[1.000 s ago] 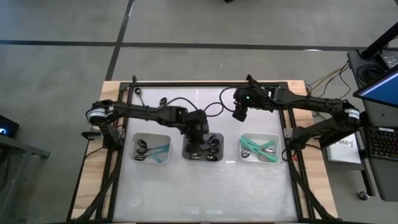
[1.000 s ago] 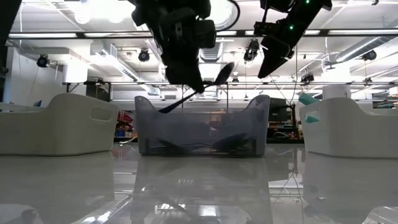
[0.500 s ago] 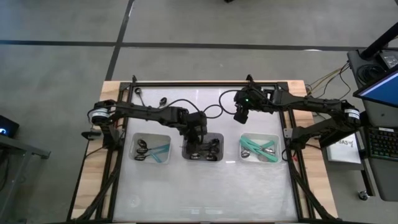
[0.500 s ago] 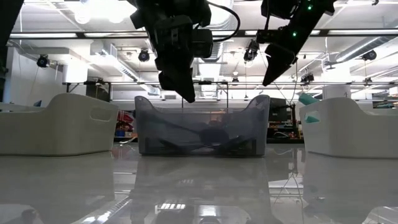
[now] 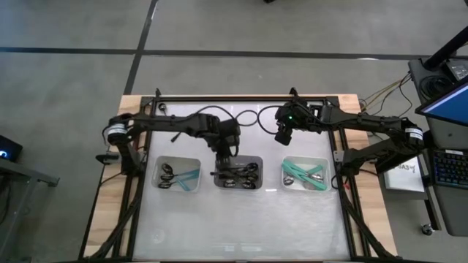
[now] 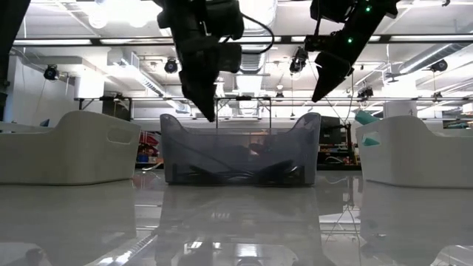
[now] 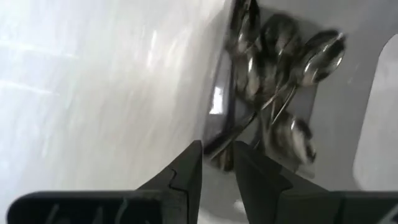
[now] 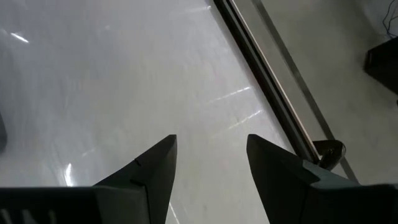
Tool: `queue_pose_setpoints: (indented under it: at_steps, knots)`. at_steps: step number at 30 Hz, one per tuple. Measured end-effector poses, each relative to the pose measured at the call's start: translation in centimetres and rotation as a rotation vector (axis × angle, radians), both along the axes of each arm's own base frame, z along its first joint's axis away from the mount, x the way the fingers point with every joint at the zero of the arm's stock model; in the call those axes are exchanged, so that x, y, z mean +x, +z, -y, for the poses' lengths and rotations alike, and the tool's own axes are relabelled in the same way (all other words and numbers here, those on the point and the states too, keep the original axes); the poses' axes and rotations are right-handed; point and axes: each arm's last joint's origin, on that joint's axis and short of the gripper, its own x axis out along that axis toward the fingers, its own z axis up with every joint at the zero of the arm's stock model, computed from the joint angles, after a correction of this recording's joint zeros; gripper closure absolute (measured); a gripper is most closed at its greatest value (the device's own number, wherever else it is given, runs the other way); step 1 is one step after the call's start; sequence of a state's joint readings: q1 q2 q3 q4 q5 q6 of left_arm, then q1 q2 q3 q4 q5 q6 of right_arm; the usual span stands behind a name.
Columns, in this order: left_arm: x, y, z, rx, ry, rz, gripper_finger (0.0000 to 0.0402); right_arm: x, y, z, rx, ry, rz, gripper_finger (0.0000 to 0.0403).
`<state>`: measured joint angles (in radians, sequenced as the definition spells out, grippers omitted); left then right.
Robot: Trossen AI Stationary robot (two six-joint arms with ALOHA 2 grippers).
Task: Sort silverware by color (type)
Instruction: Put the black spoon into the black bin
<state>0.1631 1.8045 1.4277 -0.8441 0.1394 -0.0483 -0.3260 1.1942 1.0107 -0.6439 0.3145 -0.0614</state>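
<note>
Gone from the left pincer (image 6: 209, 112) is the black spoon it carried a second ago; that pincer has since drawn back toward the far-left side of the translucent grey rectangular middle tray (image 5: 238, 174), and it now hangs just above that tray's far-left edge with its fingers a narrow gap apart and nothing between them. In the left wrist view the two dark fingers (image 7: 186, 177) point down at a heap of dark, glossy spoons (image 7: 280, 74) lying inside the middle tray, bowls and handles crossed over one another. From above, the same black spoons (image 5: 240, 175) fill that tray. Left of the middle tray stands a white rectangular plastic tray (image 5: 177, 174) holding shiny silver metal spoons (image 5: 167, 175) mixed with mint-green plastic spoons (image 5: 189, 176). Right of the middle tray stands a second white rectangular tray (image 5: 306, 174) holding more mint-green spoons (image 5: 296, 172) with silver metal spoons (image 5: 316, 175) among them. All three trays sit in a row on the glossy white tabletop (image 5: 241, 219). Beyond the middle tray and to its right, the right pincer (image 5: 281, 135) hovers high over bare tabletop, its fingers (image 8: 155, 171) spread wide apart and empty, unchanged from the earlier frames.
</note>
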Motion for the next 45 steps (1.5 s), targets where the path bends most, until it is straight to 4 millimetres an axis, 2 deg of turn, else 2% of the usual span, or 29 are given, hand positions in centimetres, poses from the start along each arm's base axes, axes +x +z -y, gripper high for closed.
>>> queue_pose_setpoints:
  at_steps: [5,10,18,21,24,30,37,45]
  knots:
    - [-1.8,0.2,-2.2,0.008,0.012,-0.059,0.0326,0.0,0.0,0.0,-0.001,0.001,0.000,0.0216]
    - [-5.3,-0.4,-4.8,0.051,0.115,-0.090,0.0326,0.0,0.0,0.1,-0.003,-0.001,0.004,0.0216]
    - [-12.3,-4.3,-9.9,0.105,0.462,-0.037,0.0326,0.4,0.3,0.2,-0.019,0.001,0.047,0.0216]
    - [-14.6,-5.9,-11.4,0.112,0.635,-0.039,0.0326,0.4,0.4,0.2,-0.024,0.003,0.057,0.0216]
    - [-16.3,-7.3,-12.1,0.100,0.704,-0.080,0.0326,0.5,0.5,0.2,-0.030,0.004,0.070,0.0216]
    - [-17.4,-8.6,-12.5,0.186,0.750,-0.146,0.0326,0.7,0.6,0.3,-0.037,0.005,0.091,0.0216]
    - [-17.4,-9.2,-12.5,0.202,0.741,-0.174,0.0326,0.7,0.6,0.3,-0.038,0.003,0.096,0.0216]
    - [-17.1,-10.9,-12.8,0.176,0.741,-0.240,0.0326,0.7,0.6,0.3,-0.034,-0.001,0.096,0.0216]
